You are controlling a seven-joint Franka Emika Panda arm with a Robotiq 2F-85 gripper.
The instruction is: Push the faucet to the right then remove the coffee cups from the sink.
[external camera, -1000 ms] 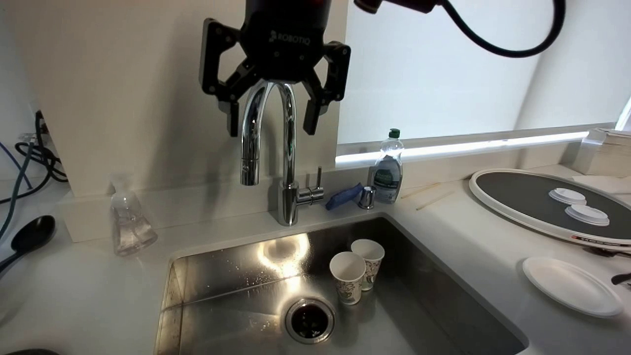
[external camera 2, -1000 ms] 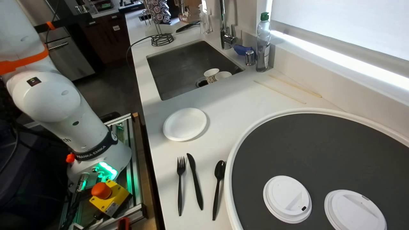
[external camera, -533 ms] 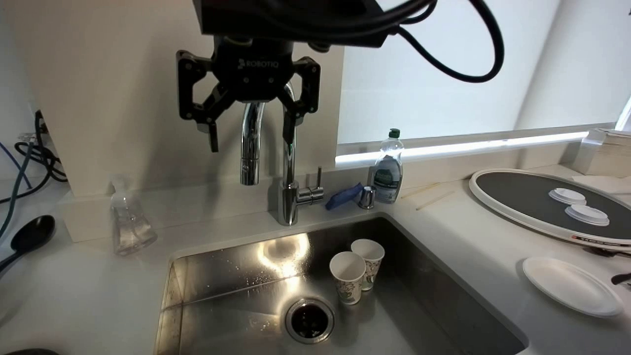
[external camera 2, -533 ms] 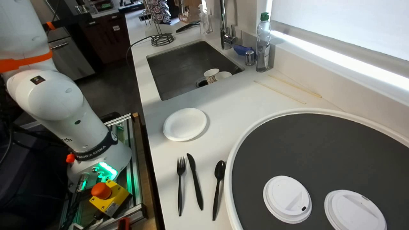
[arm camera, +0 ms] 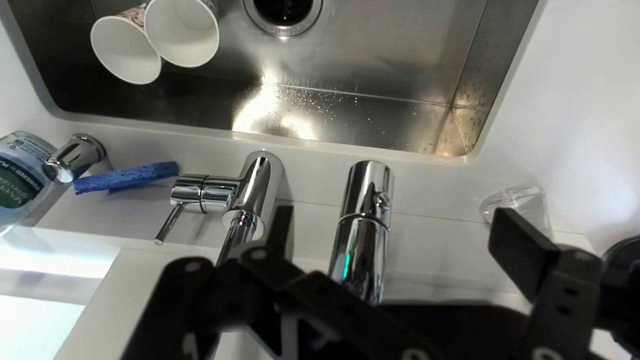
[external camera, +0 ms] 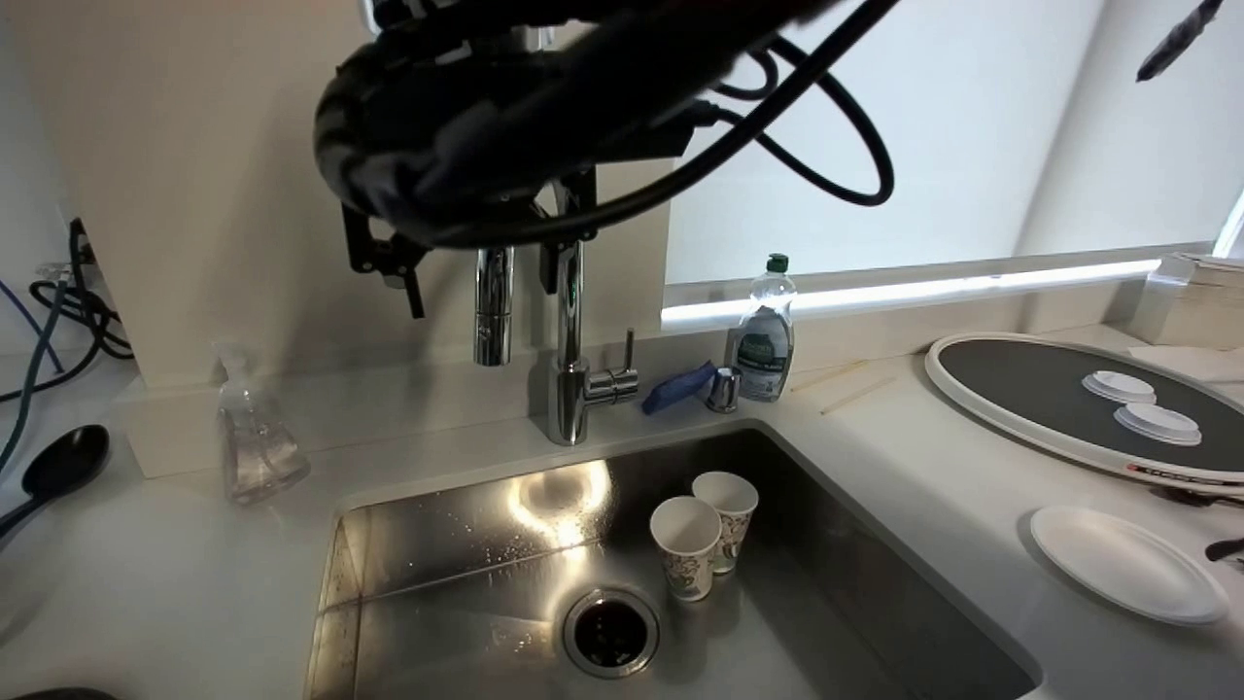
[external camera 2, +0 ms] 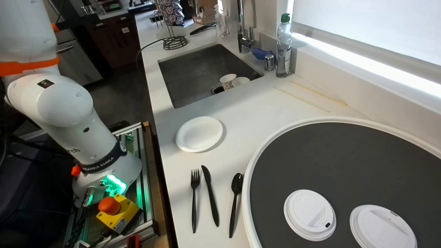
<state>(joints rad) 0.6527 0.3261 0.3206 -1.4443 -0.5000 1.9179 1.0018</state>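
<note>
Coffee cups (external camera: pixel 687 549) stand in the near sink (external camera: pixel 466 622), right of its drain (external camera: pixel 610 632): probably light, crushable; hold gently at mid-height. Beyond, the wide-spread tool (external camera: pixel 483 295) seems to straddle the spout (external camera: pixel 494 311) of the faucet (external camera: pixel 570 350), contact unclear.

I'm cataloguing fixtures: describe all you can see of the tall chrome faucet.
The tall, shiny, tubular chrome faucet stands upright on the flat white counter, beside the rectangular brushed steel sink. Its cylindrical base carries a thin side lever, pointing up. The spout hangs down, with a small round button; no water shows. Its top can't be seen. In the wrist view, the spout shows between the open jaws of the black two-fingered gripper; contact is unclear.
</note>
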